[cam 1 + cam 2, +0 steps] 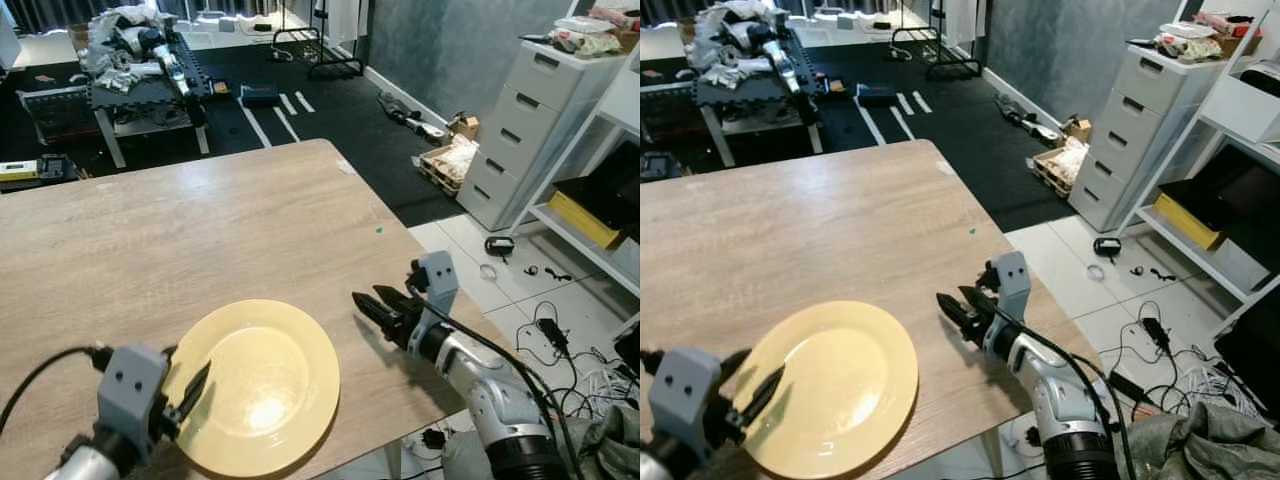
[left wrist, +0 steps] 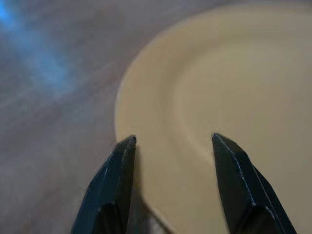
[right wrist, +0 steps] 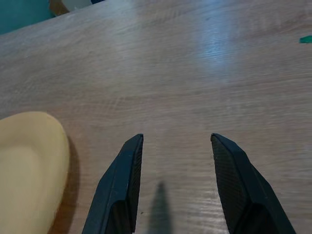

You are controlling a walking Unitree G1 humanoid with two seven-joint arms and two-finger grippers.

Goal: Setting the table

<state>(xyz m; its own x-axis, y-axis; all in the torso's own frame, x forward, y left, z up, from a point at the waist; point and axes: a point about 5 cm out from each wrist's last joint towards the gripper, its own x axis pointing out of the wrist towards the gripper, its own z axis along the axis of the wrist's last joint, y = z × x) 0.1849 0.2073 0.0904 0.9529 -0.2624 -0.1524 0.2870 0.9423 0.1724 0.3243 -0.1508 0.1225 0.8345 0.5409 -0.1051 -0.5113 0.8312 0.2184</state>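
Light wood-grain table [image 1: 200, 230] fills the left and centre of the frame, its far corner at upper centre. One yellow plate [image 1: 262, 385] lies flat on it at lower centre, near the front edge. Small green speck [image 1: 378, 231] on the tabletop, right of centre.

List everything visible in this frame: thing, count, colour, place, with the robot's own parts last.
Plate: one, pale yellow, near edge of the table, between the two hands.
Table: one, light wood grain, before the robot.
Tape mark: one, small, green, on the table's right side.
Drawer unit: one, white, on the floor to the right.
Low bench: one, dark top, cluttered, far left.
Left hand: one, black fingers, open, over the plate's left rim.
Right hand: one, black fingers, open, above bare table right of the plate.
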